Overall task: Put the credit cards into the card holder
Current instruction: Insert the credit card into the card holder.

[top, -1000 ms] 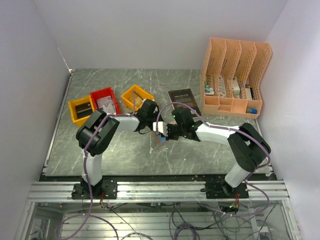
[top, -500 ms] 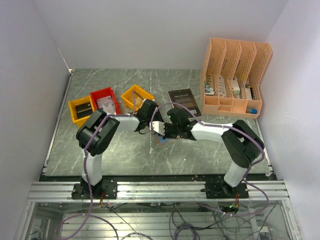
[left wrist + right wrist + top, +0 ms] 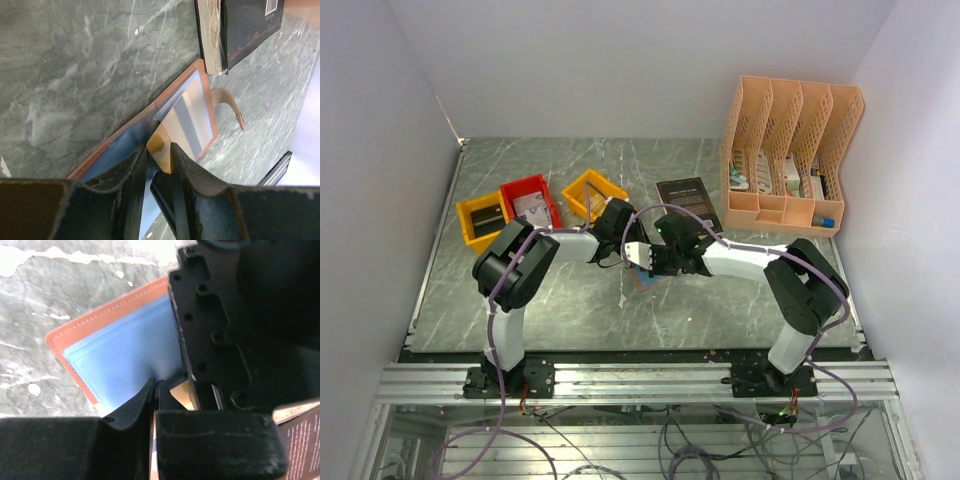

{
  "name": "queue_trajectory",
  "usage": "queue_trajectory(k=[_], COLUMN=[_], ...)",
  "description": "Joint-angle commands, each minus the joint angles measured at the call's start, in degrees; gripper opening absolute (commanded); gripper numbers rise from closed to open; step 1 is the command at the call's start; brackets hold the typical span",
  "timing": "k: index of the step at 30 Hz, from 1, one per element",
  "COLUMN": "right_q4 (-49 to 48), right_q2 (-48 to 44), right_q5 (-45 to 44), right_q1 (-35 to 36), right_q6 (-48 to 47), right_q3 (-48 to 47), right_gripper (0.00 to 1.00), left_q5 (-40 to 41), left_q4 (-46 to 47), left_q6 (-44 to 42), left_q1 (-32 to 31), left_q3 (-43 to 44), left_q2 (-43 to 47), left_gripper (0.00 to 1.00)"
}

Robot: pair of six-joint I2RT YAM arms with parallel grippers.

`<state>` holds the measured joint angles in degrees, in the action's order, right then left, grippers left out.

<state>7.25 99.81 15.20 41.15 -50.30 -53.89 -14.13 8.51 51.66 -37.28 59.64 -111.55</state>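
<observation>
Pinched closed, the right gripper steadies the open holder so the left gripper, narrowly parted, can seat the gold card.

Open card holder lies flat, orange-gold card on it.

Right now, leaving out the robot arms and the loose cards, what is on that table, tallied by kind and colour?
Yellow bins: 2
Red bin: 1
Peach file rack: 1
Black book: 1
Card holder, lying open: 1
Total: 6
</observation>
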Motion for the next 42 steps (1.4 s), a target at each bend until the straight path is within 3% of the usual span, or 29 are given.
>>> queue_trajectory(k=[1, 13, 20, 27, 33, 38, 42], right_q4=[0.7, 2.0, 5.1, 6.3, 10.9, 9.6, 9.2], right_q2=[1.0, 0.1, -2.1, -3.2, 1.3, 2.1, 3.5], right_q5=[-4.0, -3.2, 12.2, 15.3, 15.1, 8.5, 4.8], right_q1=[-1.9, -5.9, -10.8, -12.6, -12.6, -10.6, -9.5], right_q6=[-0.8, -0.9, 5.4, 10.2, 15.7, 17.0, 17.3], right_q3=[-1.6, -2.2, -3.2, -5.8, -10.5, -10.6, -10.6], right_gripper=[0.02, 0.02, 0.06, 0.31, 0.38, 0.55, 0.62], left_q5=[0.8, 1.1, 1.8, 2.1, 3.3, 4.3, 1.4], left_q4=[-5.4, -4.5, -1.0, 1.4, 5.7, 12.7, 18.9], left_q6=[-2.1, -2.1, -2.7, -4.7, -7.4, -8.5, -5.8], left_q1=[-0.1, 0.3, 0.3, 0.3, 0.2, 0.2, 0.1], left_q3=[-1.1, -2.4, -5.2, -8.3, -14.0, -20.3, -23.9], left_q2=[-1.4, 1.2, 6.5, 12.8, 20.9, 27.7, 25.9], left_gripper=[0.38, 0.38, 0.37, 0.28, 0.22, 0.2, 0.18])
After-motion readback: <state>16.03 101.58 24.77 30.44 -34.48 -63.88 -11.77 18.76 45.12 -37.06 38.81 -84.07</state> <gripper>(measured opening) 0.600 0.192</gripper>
